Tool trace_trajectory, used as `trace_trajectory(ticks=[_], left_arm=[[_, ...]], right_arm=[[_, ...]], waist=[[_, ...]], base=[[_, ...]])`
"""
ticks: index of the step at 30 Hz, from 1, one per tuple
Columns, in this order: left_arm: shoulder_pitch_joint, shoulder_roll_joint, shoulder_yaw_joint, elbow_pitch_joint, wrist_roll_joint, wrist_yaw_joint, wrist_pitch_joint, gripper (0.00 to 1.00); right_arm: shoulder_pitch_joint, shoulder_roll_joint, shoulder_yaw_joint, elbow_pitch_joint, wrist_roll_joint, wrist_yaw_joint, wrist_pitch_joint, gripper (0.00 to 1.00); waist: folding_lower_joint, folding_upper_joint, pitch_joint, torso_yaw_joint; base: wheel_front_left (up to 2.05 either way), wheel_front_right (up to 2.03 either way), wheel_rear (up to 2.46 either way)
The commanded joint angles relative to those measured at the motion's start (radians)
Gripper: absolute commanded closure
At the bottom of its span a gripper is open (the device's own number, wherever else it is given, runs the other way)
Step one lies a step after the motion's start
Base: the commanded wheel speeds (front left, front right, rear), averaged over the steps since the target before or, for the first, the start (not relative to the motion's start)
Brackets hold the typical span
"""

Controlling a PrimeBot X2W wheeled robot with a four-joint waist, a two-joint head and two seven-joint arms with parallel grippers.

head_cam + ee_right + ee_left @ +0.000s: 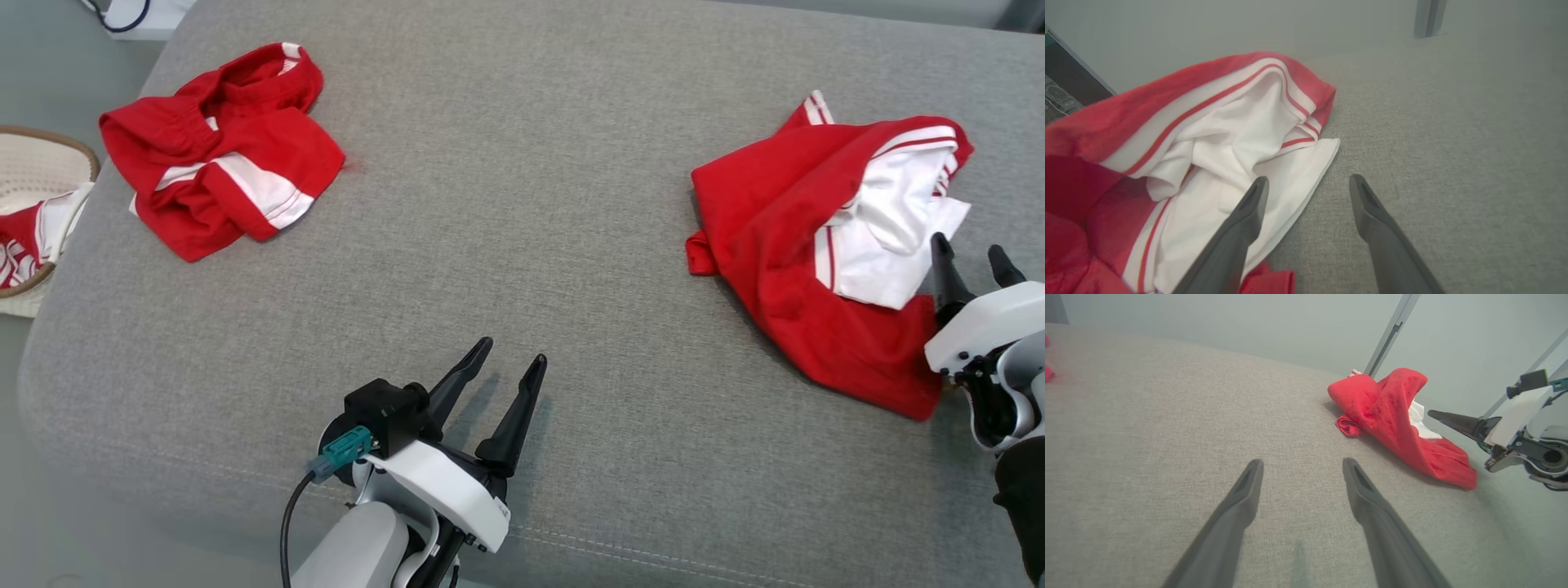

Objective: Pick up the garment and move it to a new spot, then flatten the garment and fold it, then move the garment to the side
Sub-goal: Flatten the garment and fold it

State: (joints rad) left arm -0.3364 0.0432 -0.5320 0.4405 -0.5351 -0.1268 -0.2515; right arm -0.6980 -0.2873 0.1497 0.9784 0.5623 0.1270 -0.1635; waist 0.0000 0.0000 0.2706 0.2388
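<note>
A woven basket (37, 167) sits beside the grey cushion (522, 245).

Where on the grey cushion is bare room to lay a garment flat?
The bare patch is the middle of the grey cushion, between the left red garment and the right red garment, beyond the left tool. The right edge is crowded: the right tool stands at the right red garment.

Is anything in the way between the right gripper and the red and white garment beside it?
Nothing visible. The open right gripper sits right at the white edge of the garment, one finger over the cloth, the other over bare gray cushion.
</note>
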Motion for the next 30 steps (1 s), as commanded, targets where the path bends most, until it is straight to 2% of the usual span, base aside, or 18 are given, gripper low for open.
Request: trace_trajectory(ticks=[1, 11, 18, 20, 21, 22, 24, 25, 30], left_arm=[[-0.034, 0.007, 0.038, -0.022, 0.008, -0.004, -0.010, 0.00], [-0.039, 0.007, 0.039, -0.034, 0.013, -0.004, -0.010, 0.00], [-0.044, 0.007, 0.039, -0.035, 0.014, -0.004, -0.010, 0.00], [-0.048, 0.007, 0.040, -0.036, 0.014, -0.004, -0.010, 0.00], [-0.050, 0.007, 0.040, -0.036, 0.013, -0.004, -0.010, 0.00], [-0.052, 0.007, 0.039, -0.036, 0.013, -0.004, -0.010, 0.00], [-0.056, 0.007, 0.039, -0.035, 0.013, -0.004, -0.010, 0.00], [-0.057, 0.007, 0.040, -0.034, 0.013, -0.004, -0.010, 0.00], [-0.053, 0.007, 0.048, -0.026, 0.015, -0.004, -0.010, 0.00]], right_arm=[[-0.022, -0.005, 0.002, -0.005, 0.029, 0.004, -0.013, 0.00], [-0.079, -0.030, -0.009, 0.093, 0.060, 0.004, -0.045, 0.00], [-0.112, -0.024, 0.003, 0.145, 0.056, 0.004, -0.048, 0.00], [-0.123, -0.021, 0.012, 0.154, 0.059, 0.004, -0.042, 0.15], [-0.127, -0.020, 0.018, 0.160, 0.059, 0.004, -0.036, 0.29], [-0.132, -0.017, 0.022, 0.165, 0.061, 0.004, -0.029, 0.55], [-0.138, -0.015, 0.036, 0.169, 0.063, 0.004, -0.022, 0.74], [-0.139, -0.010, 0.041, 0.168, 0.069, 0.004, -0.017, 1.00], [-0.149, -0.005, 0.086, 0.101, 0.090, 0.004, -0.040, 1.00]], waist=[[0.0000, 0.0000, 0.010, 0.016], [0.0000, 0.0000, 0.042, 0.040], [0.0000, 0.0000, 0.061, 0.047], [0.0000, 0.0000, 0.068, 0.050], [0.0000, 0.0000, 0.071, 0.052], [0.0000, 0.0000, 0.074, 0.053], [0.0000, 0.0000, 0.076, 0.055], [0.0000, 0.0000, 0.076, 0.056], [0.0000, 0.0000, 0.062, 0.047]], base=[[0.00, 0.00, 0.00], [0.00, 0.00, 0.00], [0.00, 0.00, 0.00], [0.00, 0.00, 0.00], [0.00, 0.00, 0.00], [0.00, 0.00, 0.00], [0.00, 0.00, 0.00], [0.00, 0.00, 0.00], [0.00, 0.00, 0.00]])
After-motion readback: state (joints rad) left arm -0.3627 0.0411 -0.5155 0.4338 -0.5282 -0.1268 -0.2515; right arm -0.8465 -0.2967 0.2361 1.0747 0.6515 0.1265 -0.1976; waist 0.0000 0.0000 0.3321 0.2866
